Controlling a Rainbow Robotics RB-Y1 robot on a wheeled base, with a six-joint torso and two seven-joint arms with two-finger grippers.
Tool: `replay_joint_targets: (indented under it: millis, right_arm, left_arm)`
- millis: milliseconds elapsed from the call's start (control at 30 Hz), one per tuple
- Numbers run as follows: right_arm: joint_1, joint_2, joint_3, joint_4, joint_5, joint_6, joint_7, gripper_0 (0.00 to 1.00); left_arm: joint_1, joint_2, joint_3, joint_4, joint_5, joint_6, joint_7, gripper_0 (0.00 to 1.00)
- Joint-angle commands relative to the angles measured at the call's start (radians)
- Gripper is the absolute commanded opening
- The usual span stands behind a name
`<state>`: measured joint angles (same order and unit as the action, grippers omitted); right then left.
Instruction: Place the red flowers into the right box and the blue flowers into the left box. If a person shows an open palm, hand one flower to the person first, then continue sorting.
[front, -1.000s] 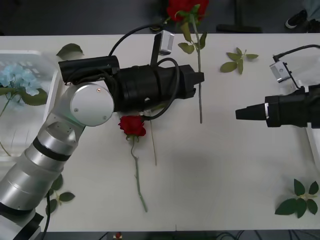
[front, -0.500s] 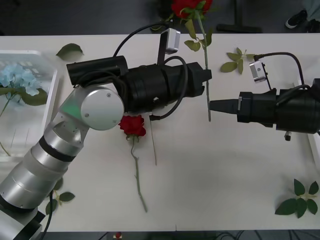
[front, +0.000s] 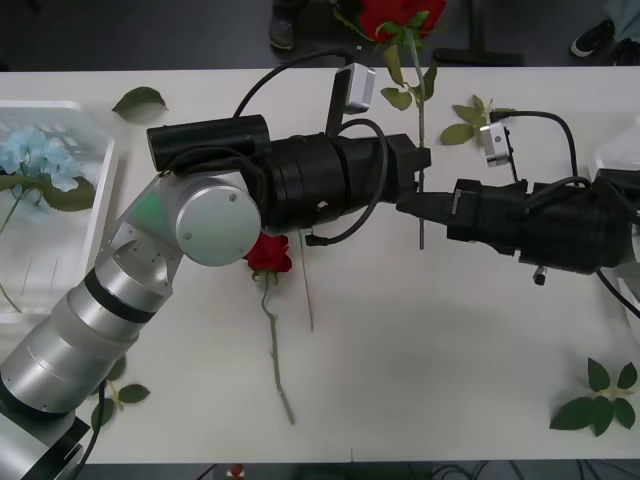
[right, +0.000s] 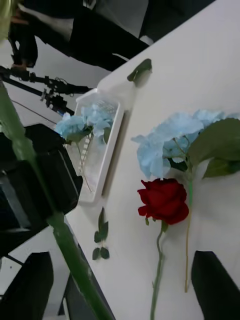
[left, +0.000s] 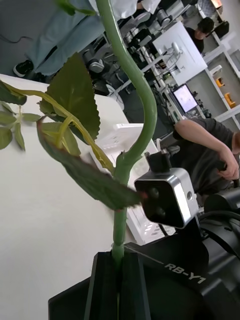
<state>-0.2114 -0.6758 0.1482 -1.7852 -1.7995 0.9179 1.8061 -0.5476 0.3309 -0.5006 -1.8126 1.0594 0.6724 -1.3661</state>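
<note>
Mid-handover of long-stemmed deep red rose, stem upright at centre of white tabletop. Left gripper clamped tight on green stem. Right gripper just right of stem, black fingers apart, stem between them. Next: close right, release left, carry to white plastic right box. Second red rose below left gripper, pale blue hydrangea beside it.

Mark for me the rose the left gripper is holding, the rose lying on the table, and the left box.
held rose (front: 419, 120), front view, on its stem.
table rose (right: 164, 200), right wrist view, on its bloom.
left box (front: 103, 195), front view, on its rim.
</note>
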Motion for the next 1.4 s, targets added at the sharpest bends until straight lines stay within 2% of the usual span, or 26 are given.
replay_joint_targets:
  millis: [33,800,833,900,933,967,1000,1200,1400]
  right_arm:
    - [-0.011,0.004,0.014,-0.02,-0.017,-0.036,-0.025,0.0]
    - [-0.011,0.004,0.02,-0.019,-0.027,-0.08,-0.028,0.0]
    - [-0.011,0.005,0.02,-0.017,-0.027,-0.082,-0.028,0.0]
    - [-0.011,0.001,0.022,-0.017,-0.027,-0.08,-0.03,0.0]
    - [-0.011,-0.001,0.022,-0.017,-0.027,-0.08,-0.03,0.0]
    - [-0.009,-0.008,0.02,-0.017,-0.027,-0.074,-0.031,0.0]
    - [-0.011,-0.011,0.02,-0.019,-0.027,-0.071,-0.031,0.0]
    - [-0.011,-0.061,0.011,-0.019,-0.041,-0.024,-0.039,0.0]
    - [-0.011,-0.085,-0.098,0.024,-0.05,0.156,-0.041,0.0]
  left_arm:
    - [-0.035,0.017,0.002,-0.016,-0.007,-0.007,0.018,0.0]
    - [-0.037,0.019,0.004,-0.017,-0.01,-0.007,0.005,0.0]
    - [-0.037,0.019,0.002,-0.017,-0.012,-0.007,0.002,0.06]
    - [-0.038,0.019,0.002,-0.017,-0.007,-0.007,0.002,0.48]
    - [-0.04,0.019,0.002,-0.016,0.001,-0.007,0.007,0.58]
    - [-0.04,0.019,0.004,-0.017,0.011,-0.007,0.008,0.89]
    - [-0.04,0.019,0.004,-0.017,0.011,-0.007,0.008,1.0]
    - [-0.04,0.019,0.004,-0.017,0.011,-0.007,0.008,1.0]
    - [-0.04,0.019,0.004,-0.017,0.011,-0.007,0.008,1.0]
